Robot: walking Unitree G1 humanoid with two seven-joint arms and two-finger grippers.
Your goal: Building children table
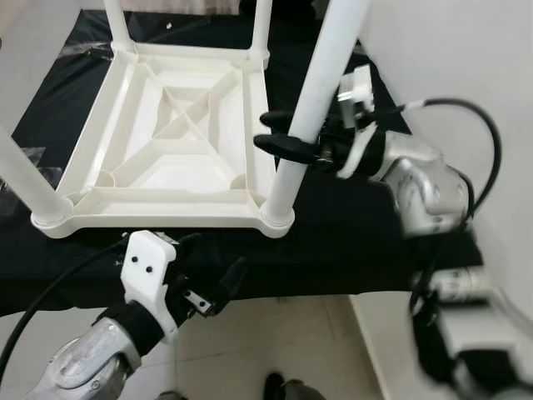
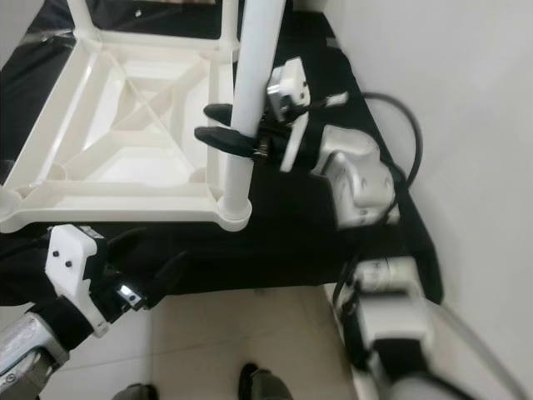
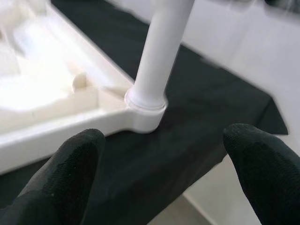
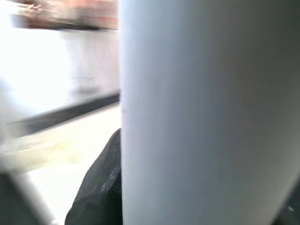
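The upside-down white table (image 1: 166, 142) lay on a black cloth (image 1: 333, 242) by a white wall (image 1: 466, 58). The right gripper (image 1: 287, 137) squeezed one leg (image 1: 312, 100); the left gripper (image 1: 212, 279) was spread apart, lower left.

One upturned white tabletop (image 1: 179, 137), four white legs (image 1: 312, 100), one black cloth (image 1: 350, 233).

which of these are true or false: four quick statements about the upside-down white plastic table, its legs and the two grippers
1. The white plastic table top lies upside down on a black cloth. True.
2. The right gripper is closed around the white tubular leg at the near right corner. True.
3. The left gripper is gripping a leg. False: it is open, below the table's near edge, holding nothing.
4. The near right corner socket is empty. False: the leg stands in it.
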